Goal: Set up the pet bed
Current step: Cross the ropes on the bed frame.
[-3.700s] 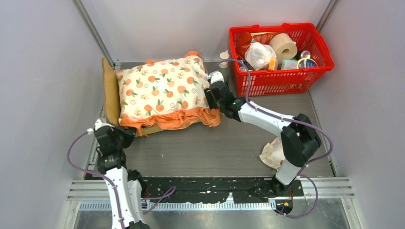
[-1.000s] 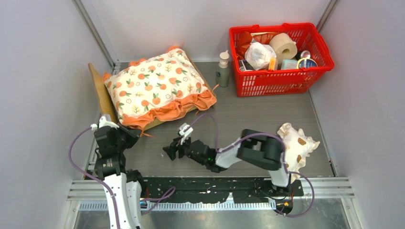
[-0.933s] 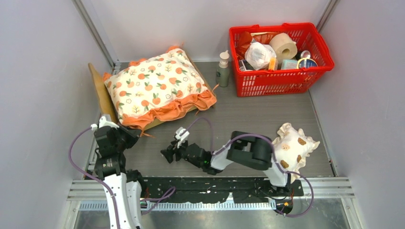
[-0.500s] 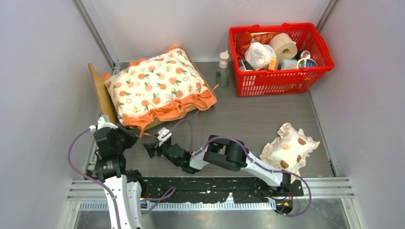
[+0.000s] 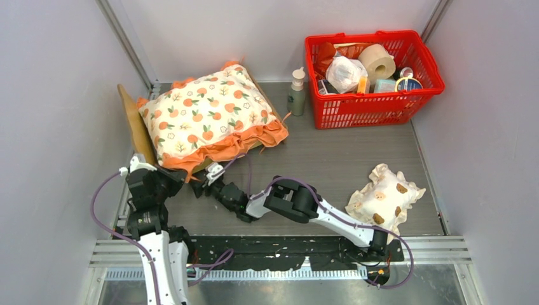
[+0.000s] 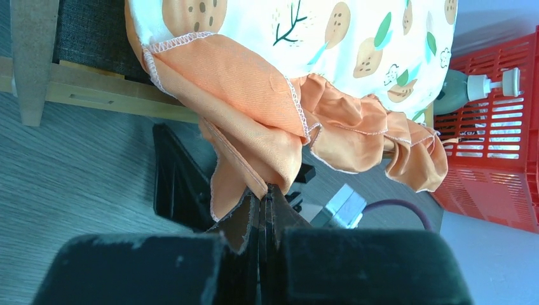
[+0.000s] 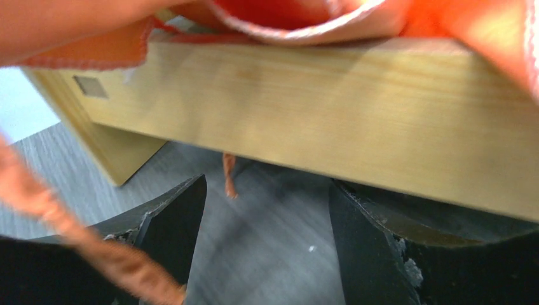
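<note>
The left gripper (image 6: 264, 206) is pinched right shut on the orange ruffle of the cushion (image 5: 206, 117), at the cushion's near left corner. The pet bed (image 5: 132, 124) sits in the far left corner of the table (image 5: 343, 159), turned at an angle with its wooden headboard toward the left edge. The cushion lies over it and hides most of the frame. Just right of the left gripper, the right gripper (image 7: 266, 187) is down low at the bed's near rail, its 2 jaws wide apart with nothing between them. Further right, a pump bottle (image 5: 296, 86) stands just beside the red basket (image 5: 372, 108) in the far right corner. A small frilled pillow (image 5: 384, 197) lies by the right edge, well apart from the bed.
</note>
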